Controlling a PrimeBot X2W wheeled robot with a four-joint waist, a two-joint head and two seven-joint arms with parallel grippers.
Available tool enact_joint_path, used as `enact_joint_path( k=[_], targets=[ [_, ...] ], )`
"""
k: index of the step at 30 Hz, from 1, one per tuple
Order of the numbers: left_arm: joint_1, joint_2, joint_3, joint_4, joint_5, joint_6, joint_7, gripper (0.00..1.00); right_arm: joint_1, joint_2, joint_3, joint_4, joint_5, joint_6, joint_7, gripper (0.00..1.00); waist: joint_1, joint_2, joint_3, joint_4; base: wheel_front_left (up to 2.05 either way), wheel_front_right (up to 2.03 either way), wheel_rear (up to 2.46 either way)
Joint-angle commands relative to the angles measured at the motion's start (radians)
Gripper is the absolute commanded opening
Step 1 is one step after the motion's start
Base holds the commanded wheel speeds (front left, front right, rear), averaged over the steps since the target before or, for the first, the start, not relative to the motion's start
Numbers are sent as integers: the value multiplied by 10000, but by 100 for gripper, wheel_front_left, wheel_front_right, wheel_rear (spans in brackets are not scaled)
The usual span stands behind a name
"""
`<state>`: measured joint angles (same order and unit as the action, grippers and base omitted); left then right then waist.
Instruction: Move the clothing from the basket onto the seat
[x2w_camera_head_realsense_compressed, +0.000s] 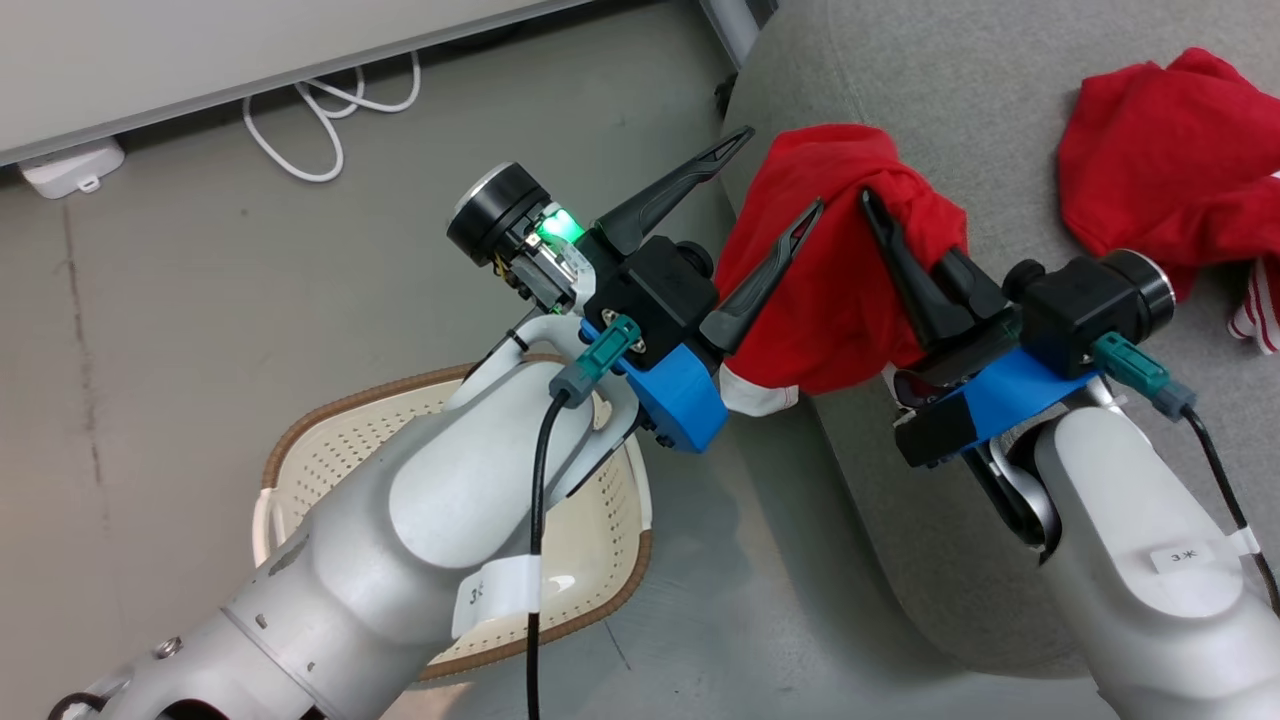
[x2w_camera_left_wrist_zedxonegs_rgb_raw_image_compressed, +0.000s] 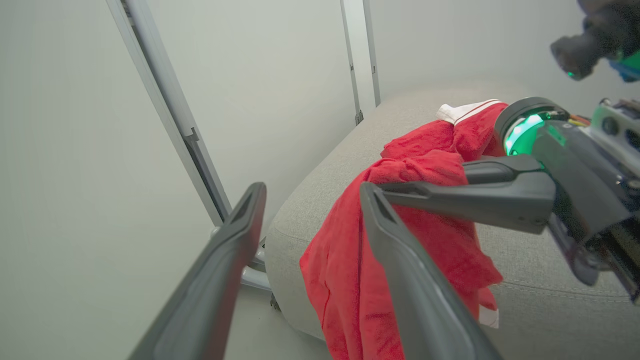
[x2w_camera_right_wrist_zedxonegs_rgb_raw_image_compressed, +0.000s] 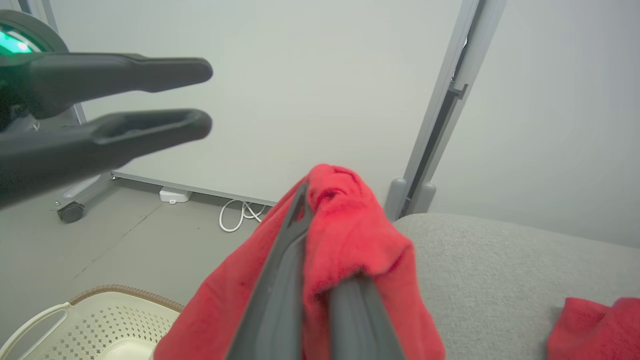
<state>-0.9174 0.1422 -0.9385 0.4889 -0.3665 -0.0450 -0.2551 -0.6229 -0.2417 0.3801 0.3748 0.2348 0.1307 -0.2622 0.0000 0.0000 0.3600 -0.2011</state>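
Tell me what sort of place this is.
Likely a lab or test room staged like a living space: a grey sofa seat, a laundry basket on a grey floor, and white partition panels.

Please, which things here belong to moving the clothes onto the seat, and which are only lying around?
Job: right gripper, jaws shut on a red garment; second red garment on the seat; basket; left gripper, open.
Lying about: white cable; white plug box.
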Motion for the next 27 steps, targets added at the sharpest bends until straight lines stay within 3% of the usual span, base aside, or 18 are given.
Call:
enact_joint_path(
  k=[1,15,27],
  targets=[
    [-126,38,3,30,29,-21,36,100,170,60,-172,-136,-55,1,-41,0,0,0,182,-261,0,0,0],
    [-49,78,-480,128,69,-169,181,100,1302,396,-2196,-1281,-436,1,-39,0,0,0,606,-1527,0,0,0],
    [154,-9,-857,267,-10,-240,208,100,2300,611,-3367,-1642,-501,1,-41,0,0,0,656,-2045,0,0,0]
  ],
)
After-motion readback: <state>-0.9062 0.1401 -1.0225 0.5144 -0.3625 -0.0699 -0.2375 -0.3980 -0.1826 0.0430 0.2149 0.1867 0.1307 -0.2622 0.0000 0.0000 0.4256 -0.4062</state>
